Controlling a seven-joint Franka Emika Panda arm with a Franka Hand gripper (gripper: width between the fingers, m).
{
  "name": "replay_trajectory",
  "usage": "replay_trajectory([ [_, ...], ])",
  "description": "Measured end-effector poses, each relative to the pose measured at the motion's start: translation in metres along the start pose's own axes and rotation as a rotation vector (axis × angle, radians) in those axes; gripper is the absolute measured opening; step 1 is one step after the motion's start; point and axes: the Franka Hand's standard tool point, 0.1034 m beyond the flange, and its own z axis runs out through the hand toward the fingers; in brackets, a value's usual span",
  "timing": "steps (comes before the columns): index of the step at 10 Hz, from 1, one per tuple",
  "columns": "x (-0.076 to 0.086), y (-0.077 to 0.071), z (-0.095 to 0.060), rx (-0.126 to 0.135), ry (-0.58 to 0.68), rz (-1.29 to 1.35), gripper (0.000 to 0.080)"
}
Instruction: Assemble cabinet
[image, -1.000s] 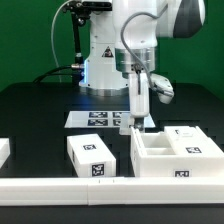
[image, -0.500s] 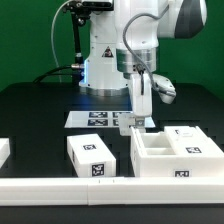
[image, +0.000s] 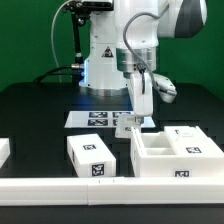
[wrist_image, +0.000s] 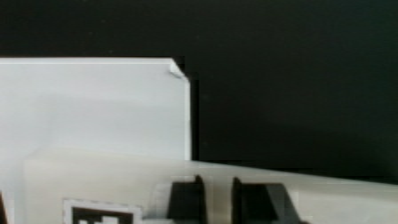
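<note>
At the cabinet's (image: 160, 166) rear corner on the exterior view's left, the gripper (image: 133, 123) is set down vertically, fingertips well below rim level. The jaws are drawn in to a narrow gap. In the wrist view the two dark fingers (wrist_image: 185, 197) stand close together with white plastic showing between them, so a pinch on a small white piece beside the cabinet is judged likely. Seating depth can't be confirmed.

The cabinet sits on the black table (image: 40, 105) toward the exterior view's right, open side up, with compartments visible and a tag on its front face. The marker board (image: 92, 118) lies just behind the gripper. A small tagged block (image: 92, 156) sits near the cabinet on the exterior view's left, apart from it.

Step in hand is judged to be gripping the small piece to assemble the cabinet. To do it well:
- Grip should be checked before any load is applied. The pinch is on a small part, so yaw and slip are to be expected.
- Motion is best kept slow, with the wrist held square to the piece.
- The block and marker board should be kept out of the sweep path.
- If the piece slides between the pads, a deeper re-grasp is advised.
</note>
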Motion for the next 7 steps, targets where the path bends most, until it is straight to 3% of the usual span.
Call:
replay_trajectory([
  [2,-0.005,-0.001,-0.002,-0.005,-0.010,-0.013,0.0064],
  [4,-0.038,-0.007,-0.018,-0.023,-0.053,-0.057,0.0064],
  [5,-0.050,-0.013,-0.025,-0.013,-0.055,-0.112,0.0064],
  [7,-0.048,-0.013,-0.024,-0.016,-0.059,-0.109,0.0064],
])
